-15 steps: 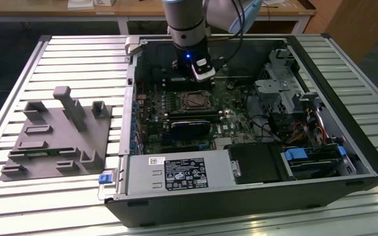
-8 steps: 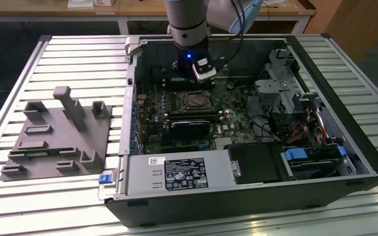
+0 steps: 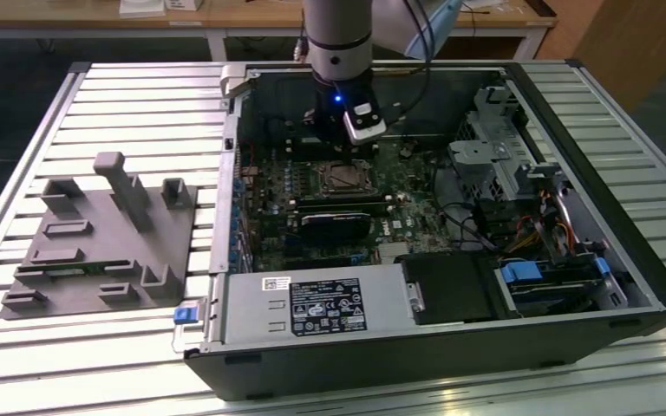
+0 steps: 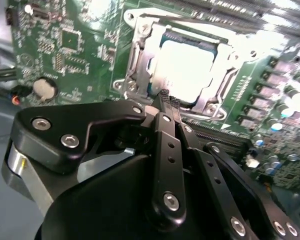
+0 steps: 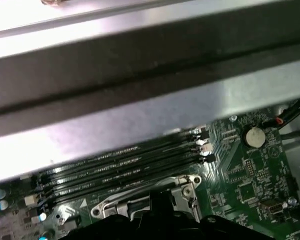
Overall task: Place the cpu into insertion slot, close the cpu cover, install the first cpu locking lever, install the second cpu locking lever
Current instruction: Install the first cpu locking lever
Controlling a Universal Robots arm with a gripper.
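- Exterior view first: I see the arm reaching down into the open computer case, which lies on its side on the slatted bench.
- From that same view, the hand hangs over the green motherboard, just behind the insertion slot, with a small blue light glowing on the wrist above it.
- Second wrist view gives me the best look at the socket: the cpu sits flat in the insertion slot, its pale metallic face glaring under the light.
- I read the cpu cover as lying down around the chip, its silvery frame bordering the bright face on every side I can see.
- The hand has its black fingertips drawn together to a single point, gripping nothing that I can make out, right at the near edge of the socket frame; whether they touch it I cannot tell.
- A round coin battery sits on the board beside the socket, well apart from the hand.
- In the first wrist view, the long black memory slots run just beside the socket's silvery frame.
- On the exterior view's left, a grey fixture block rests on the bench, clear of the case.
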